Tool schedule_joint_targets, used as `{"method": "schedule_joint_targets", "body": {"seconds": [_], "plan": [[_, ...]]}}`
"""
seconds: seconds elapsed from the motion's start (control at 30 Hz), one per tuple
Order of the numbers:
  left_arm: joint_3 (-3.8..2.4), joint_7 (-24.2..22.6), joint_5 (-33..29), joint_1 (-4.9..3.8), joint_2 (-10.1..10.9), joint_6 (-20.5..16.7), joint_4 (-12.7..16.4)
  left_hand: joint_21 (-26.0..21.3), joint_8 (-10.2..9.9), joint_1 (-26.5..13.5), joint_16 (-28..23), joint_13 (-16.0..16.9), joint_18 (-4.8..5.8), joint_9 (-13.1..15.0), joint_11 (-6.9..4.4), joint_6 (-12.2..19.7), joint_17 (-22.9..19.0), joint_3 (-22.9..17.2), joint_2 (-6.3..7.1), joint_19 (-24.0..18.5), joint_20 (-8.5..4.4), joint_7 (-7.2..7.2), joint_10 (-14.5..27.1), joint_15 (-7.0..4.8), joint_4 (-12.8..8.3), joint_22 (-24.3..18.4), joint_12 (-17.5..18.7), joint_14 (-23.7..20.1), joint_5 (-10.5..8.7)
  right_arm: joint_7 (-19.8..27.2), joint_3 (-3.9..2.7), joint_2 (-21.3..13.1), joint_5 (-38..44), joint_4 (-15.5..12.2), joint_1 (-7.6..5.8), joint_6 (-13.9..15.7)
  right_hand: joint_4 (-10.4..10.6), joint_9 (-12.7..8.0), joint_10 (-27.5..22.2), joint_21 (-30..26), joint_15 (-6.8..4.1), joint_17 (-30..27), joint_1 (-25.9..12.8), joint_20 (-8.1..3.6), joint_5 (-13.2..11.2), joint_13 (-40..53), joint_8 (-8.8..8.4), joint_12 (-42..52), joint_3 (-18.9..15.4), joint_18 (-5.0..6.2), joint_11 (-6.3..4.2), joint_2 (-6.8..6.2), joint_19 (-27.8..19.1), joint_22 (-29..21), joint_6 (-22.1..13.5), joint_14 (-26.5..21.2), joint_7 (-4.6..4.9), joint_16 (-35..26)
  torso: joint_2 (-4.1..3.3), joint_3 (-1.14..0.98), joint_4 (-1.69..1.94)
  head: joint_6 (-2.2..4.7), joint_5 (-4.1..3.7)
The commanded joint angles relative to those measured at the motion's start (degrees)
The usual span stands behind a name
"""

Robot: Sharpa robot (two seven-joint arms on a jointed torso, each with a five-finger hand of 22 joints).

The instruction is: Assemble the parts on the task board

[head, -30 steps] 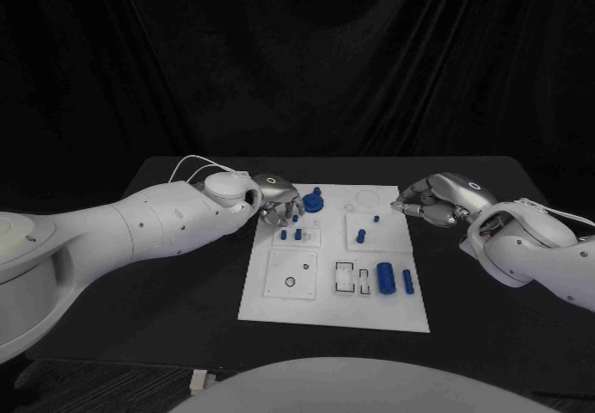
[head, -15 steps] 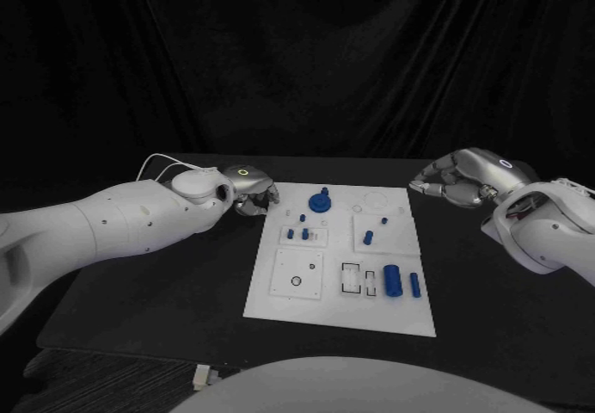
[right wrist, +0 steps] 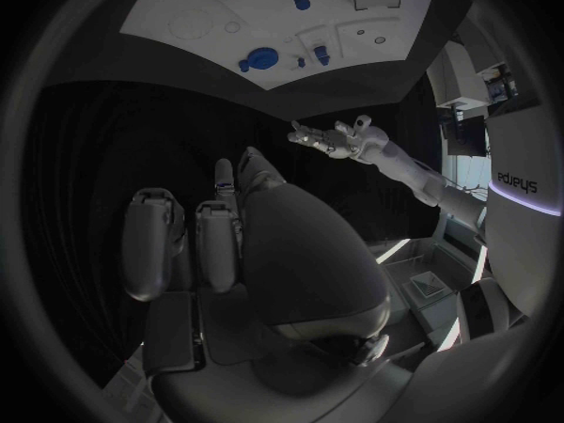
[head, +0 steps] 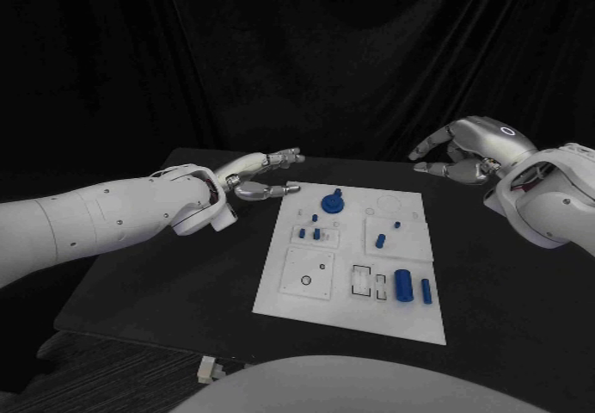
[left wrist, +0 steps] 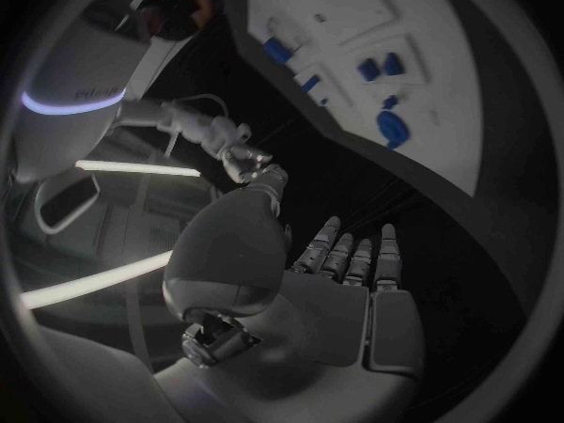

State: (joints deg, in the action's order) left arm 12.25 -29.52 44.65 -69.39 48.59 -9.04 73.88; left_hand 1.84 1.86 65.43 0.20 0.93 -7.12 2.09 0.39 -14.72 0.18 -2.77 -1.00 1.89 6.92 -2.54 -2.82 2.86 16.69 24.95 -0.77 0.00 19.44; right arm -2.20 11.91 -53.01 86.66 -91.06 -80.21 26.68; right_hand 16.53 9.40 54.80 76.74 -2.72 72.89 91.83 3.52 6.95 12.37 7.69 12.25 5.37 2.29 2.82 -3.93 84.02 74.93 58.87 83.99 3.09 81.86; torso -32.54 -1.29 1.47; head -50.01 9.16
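The white task board (head: 347, 310) lies in the middle of the black table. At its far end stands a round blue knob part (head: 333, 203); small blue pegs (head: 316, 232) stand in its middle, and a blue cylinder (head: 403, 285) lies near its right front. My left hand (head: 260, 176) hovers off the board's far left corner, fingers spread, holding nothing. My right hand (head: 465, 153) is raised beyond the far right corner, fingers loosely apart and empty. The left wrist view has the left hand's fingers (left wrist: 352, 254) under the board (left wrist: 352, 9). The right wrist view has the right hand (right wrist: 224, 244), the board (right wrist: 200, 9) and the left hand (right wrist: 341, 141).
Black table (head: 162, 284) surrounds the board, with bare room on the left and right sides. A dark curtain hangs behind the table. Two empty rectangular slots (head: 361, 281) sit beside the blue cylinder.
The left hand left the blue knob, drew back to the left and spread its fingers. The right hand lifted up and away from the board's right edge. The camera view also shifted.
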Motion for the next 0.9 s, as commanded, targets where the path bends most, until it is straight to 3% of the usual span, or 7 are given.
{"method": "schedule_joint_targets", "body": {"seconds": [0.03,0.1,0.13,0.23,0.4,0.7,0.9], "plan": [[-0.06,-11.0,-26.5,0.10,1.1,9.3,2.3,-0.4,-0.4,-1.3,-0.2,-0.9,-1.54,-0.6,-3.15,3.8,-0.2,4.7,-1.35,-0.9,-0.09,2.71,2.7,-0.68,0.1,-6.3,0.7,0.0,-4.18,1.4,-0.02,1.2,10.7,1.2,-0.25,-6.5,-0.2,-0.2,-1.2,-0.5,-1.01,-0.1,-3.2,-0.78,-2.9,-2.4,-0.52,-1.5,2.1,0.81,-0.78,-2.27,1.5,10.9,-0.4,2.8,-0.50,-0.1,0.02,0.04,0.18,0.01,-0.06],[-0.05,-12.6,-29.5,0.40,2.0,10.8,3.7,-0.9,-0.5,-1.6,-0.2,-0.9,-1.66,-0.7,-4.38,4.6,-0.2,7.0,-1.99,-1.6,-0.03,4.11,2.8,-0.76,0.1,-13.8,0.8,0.0,-5.84,1.6,-0.02,2.4,13.3,2.2,-0.21,-9.1,-0.1,-0.7,-2.2,-0.6,-1.05,-0.1,-4.8,-0.89,-3.8,-3.6,-1.56,-2.3,3.4,0.80,-0.76,-3.84,1.5,10.9,-1.8,2.8,-1.51,-0.1,0.02,0.03,0.16,0.01,-0.10],[-0.05,-13.2,-30.3,0.56,2.4,11.1,4.2,-1.8,-0.7,-2.5,-0.2,-0.9,-1.64,-0.9,-6.18,6.5,-0.2,9.0,-2.61,-1.9,0.06,6.32,2.8,-1.01,0.1,-24.1,0.8,0.0,-8.68,1.7,-0.02,2.8,14.0,2.6,-0.12,-10.2,-0.2,-0.9,-2.4,-0.6,-1.02,-0.1,-5.3,-0.93,-3.9,-4.0,-1.94,-2.4,4.0,0.81,-0.75,-4.34,1.5,10.9,-2.3,2.8,-1.77,-0.2,0.00,0.02,0.15,0.01,-0.18],[-0.04,-14.9,-32.8,1.17,3.5,12.1,5.9,-1.8,-0.9,-3.8,-0.2,-0.9,-2.38,-1.1,-7.82,8.3,-0.2,11.5,-3.13,-1.9,0.23,8.68,2.8,-1.55,0.0,-25.0,0.8,0.0,-12.13,1.7,-0.02,4.1,15.7,3.8,0.53,-13.8,-0.8,-2.0,-3.2,-1.3,-1.01,0.1,-5.3,-0.98,-3.8,-5.4,-3.52,-2.8,6.1,0.94,-0.81,-5.58,1.4,10.7,-4.7,2.9,-2.37,-0.2,-0.09,0.01,0.12,0.01,-0.53],[-0.03,-16.1,-37.3,1.88,4.5,13.3,7.7,-1.8,-1.1,-4.1,-0.2,-0.9,-2.76,-1.2,-8.09,9.5,-0.2,12.5,-3.64,-1.9,0.09,8.86,2.8,-1.86,0.2,-25.0,0.8,0.0,-13.99,1.8,-0.02,5.5,16.6,5.8,1.87,-16.8,-3.0,-2.7,-4.3,-2.4,-1.12,-0.4,-3.5,-1.12,-0.5,-7.1,-3.40,-2.8,9.3,1.16,-0.95,-5.93,1.1,10.4,-5.0,2.7,-2.41,-0.5,-0.15,0.22,0.31,0.01,-1.62],[-0.03,-17.0,-39.8,2.59,5.2,13.2,9.4,-1.8,-1.2,-3.1,-0.2,-0.9,-2.31,-1.4,-8.17,10.9,-0.2,13.3,-4.73,-1.9,-1.63,8.76,2.8,-2.85,0.1,-25.0,0.8,0.0,-12.02,2.3,-0.02,7.0,17.0,8.7,4.43,-18.1,-2.6,-3.0,-2.6,-2.8,-1.02,-0.4,-6.5,-1.05,-4.0,-8.1,-3.13,-1.2,9.5,1.20,-0.75,-6.78,1.1,10.4,-4.5,2.8,-1.88,-0.7,-0.26,0.63,0.61,0.01,-3.32],[-0.02,-16.6,-40.2,2.73,5.3,13.7,9.8,-1.8,-1.1,-1.9,-0.2,-0.9,-1.57,-1.3,-7.53,10.2,-0.2,14.0,-6.51,-1.9,-1.38,8.06,2.8,-1.94,0.0,-25.0,0.8,0.0,-9.92,2.9,-0.02,7.6,17.1,10.3,6.10,-17.7,-2.1,-3.2,-2.1,-3.1,-0.55,-0.9,-7.9,-0.80,-3.9,-8.4,-3.14,-1.1,8.2,1.23,0.16,-7.26,1.1,10.3,-4.5,2.7,-1.43,-0.9,-0.27,0.68,0.48,0.01,-4.06]]}}
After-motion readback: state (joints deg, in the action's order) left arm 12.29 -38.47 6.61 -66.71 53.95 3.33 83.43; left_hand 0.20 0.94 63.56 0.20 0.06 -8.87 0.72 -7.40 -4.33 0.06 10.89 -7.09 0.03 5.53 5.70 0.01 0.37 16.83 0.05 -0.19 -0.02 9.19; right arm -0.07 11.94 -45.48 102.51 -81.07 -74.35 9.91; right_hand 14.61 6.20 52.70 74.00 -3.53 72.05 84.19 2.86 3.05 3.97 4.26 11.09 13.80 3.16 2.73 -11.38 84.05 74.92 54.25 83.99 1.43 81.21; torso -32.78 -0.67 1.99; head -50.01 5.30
